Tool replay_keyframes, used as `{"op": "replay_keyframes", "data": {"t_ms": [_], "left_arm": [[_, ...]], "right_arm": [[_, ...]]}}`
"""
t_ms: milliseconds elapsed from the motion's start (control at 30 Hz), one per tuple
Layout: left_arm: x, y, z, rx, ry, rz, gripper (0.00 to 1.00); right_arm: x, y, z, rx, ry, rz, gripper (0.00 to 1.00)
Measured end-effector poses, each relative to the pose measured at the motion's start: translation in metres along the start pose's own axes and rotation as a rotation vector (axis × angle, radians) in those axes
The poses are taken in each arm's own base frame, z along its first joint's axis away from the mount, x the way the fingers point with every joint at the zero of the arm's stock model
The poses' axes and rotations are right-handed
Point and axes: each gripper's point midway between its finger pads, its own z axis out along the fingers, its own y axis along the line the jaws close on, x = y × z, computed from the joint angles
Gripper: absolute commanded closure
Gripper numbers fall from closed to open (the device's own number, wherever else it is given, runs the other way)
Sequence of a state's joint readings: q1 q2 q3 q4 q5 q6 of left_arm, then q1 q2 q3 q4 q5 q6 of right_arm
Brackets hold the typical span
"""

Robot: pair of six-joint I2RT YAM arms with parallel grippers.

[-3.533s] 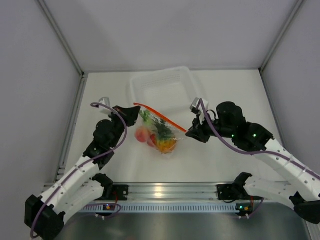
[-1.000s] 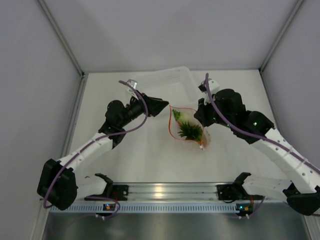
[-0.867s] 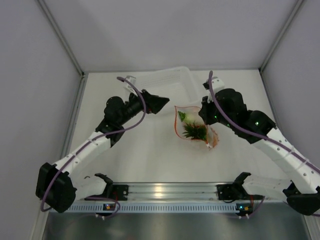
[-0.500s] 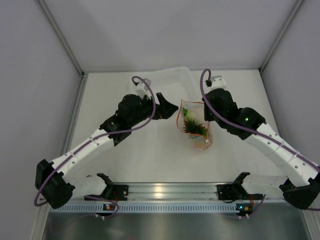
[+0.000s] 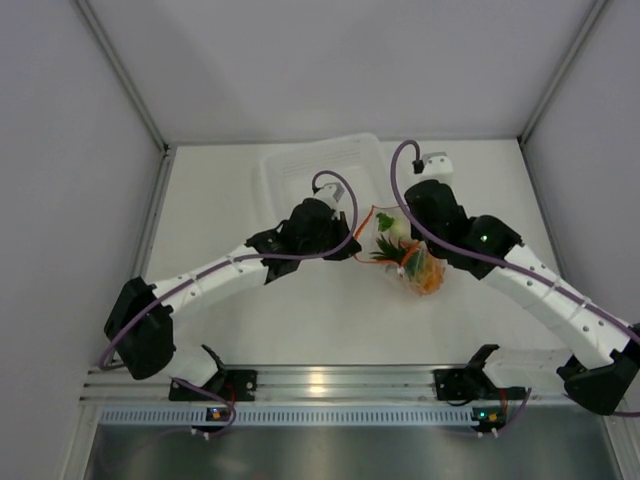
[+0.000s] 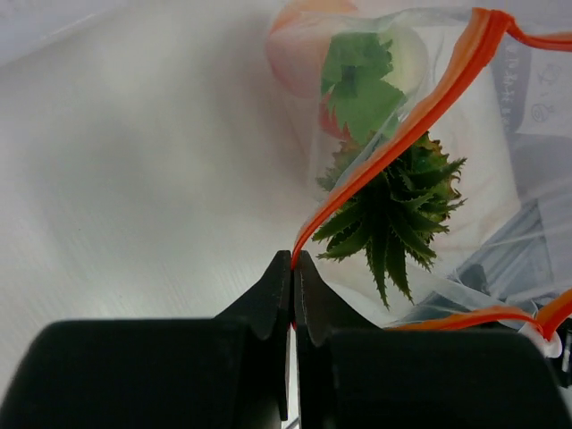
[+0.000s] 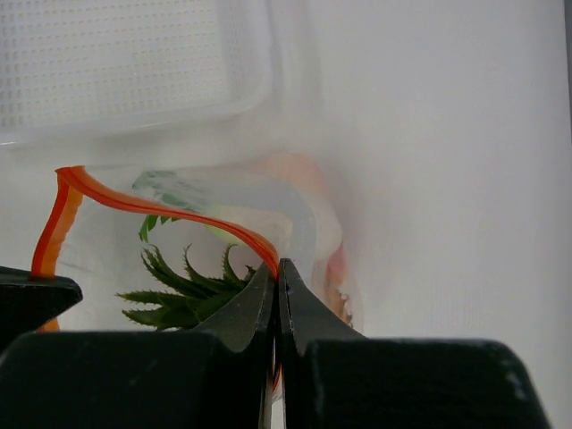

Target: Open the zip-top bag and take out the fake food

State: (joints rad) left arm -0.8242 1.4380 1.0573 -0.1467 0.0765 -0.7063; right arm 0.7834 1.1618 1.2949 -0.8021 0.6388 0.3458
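The zip-top bag [image 5: 415, 265] is held up between both grippers, its red-orange zip strip [image 6: 429, 103] spread open. My left gripper [image 5: 352, 242] is shut on the strip's left lip [image 6: 293, 259]. My right gripper [image 5: 407, 238] is shut on the opposite lip [image 7: 277, 266]. The fake food is inside the bag: the pineapple's green leaves [image 6: 393, 210] with its orange body [image 5: 427, 276] below, a white vegetable with a green top [image 6: 366, 67], and a peach-coloured fruit [image 6: 295, 54]. The leaves also show in the right wrist view [image 7: 179, 288].
A rigid clear tray [image 5: 320, 165] stands just behind the bag, also in the right wrist view [image 7: 125, 63]. White walls close in the table at the left, right and back. The arm bases and a metal rail [image 5: 330, 385] sit at the near edge.
My left arm has swung right to the bag and shut on the zip strip's left lip. My right gripper has kept hold of the bag and shifted it slightly right.
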Motion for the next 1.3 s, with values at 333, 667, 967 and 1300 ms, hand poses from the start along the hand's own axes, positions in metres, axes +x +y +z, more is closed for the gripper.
{"op": "replay_keyframes", "data": {"t_ms": [333,667,967,1300], "left_arm": [[-0.015,0.055,0.009,-0.223,-0.066,-0.009,1.0],[-0.005,0.068,0.016,-0.214,-0.048,-0.067,1.0],[-0.003,0.047,-0.01,-0.134,0.0,-0.007,0.46],[-0.018,-0.063,-0.059,0.122,-0.092,0.228,0.5]], "right_arm": [[0.02,-0.02,0.01,0.147,0.071,-0.131,1.0],[0.035,-0.018,0.011,0.157,0.121,-0.16,1.0],[0.032,-0.009,0.008,0.101,0.109,-0.138,1.0],[0.026,0.0,0.012,0.082,0.072,-0.068,1.0]]}}
